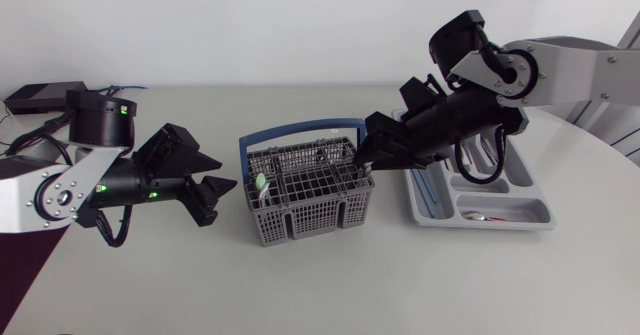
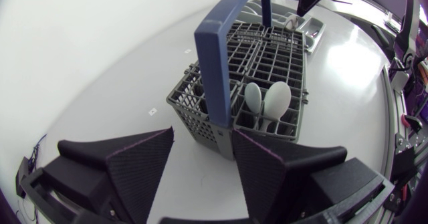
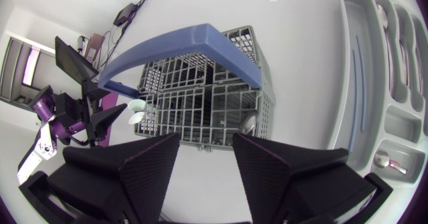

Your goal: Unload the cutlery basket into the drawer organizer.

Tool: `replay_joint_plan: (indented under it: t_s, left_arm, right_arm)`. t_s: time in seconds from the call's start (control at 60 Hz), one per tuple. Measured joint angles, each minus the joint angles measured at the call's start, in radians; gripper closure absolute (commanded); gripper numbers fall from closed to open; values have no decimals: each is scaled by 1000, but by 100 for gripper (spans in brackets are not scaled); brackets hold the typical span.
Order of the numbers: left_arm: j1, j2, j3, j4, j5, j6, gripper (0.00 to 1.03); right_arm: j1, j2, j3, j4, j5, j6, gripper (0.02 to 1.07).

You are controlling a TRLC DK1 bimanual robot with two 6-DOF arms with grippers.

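While your right gripper hangs open and empty at the cutlery basket's organizer-side rim, your left gripper sits open near its opposite side. 2 pale spoons stand inside; the drawer organizer lies just beside.

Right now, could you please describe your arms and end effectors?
The left arm and right arm have silver-grey links, black joints and black cables; the left shows green lights. The left end effector and right end effector have matte black wedge fingers.
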State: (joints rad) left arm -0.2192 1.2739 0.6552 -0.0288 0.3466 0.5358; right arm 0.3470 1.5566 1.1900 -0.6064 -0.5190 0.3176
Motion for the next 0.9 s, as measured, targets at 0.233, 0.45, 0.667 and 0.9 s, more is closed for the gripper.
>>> replay_joint_plan:
  t_s: [0.233,0.45,0.667,0.9]
  left_arm:
    - [0,0,0,0,-7,0,31]
    - [-1,0,0,0,-8,0,31]
    - [-8,3,0,0,-8,0,31]
    - [-19,17,0,1,-11,0,31]
  right_arm:
    - [6,-21,-25,103,74,139,55]
    - [6,-53,-73,159,172,263,58]
    - [18,-113,-122,168,203,341,44]
    - [59,-120,-127,153,207,372,44]
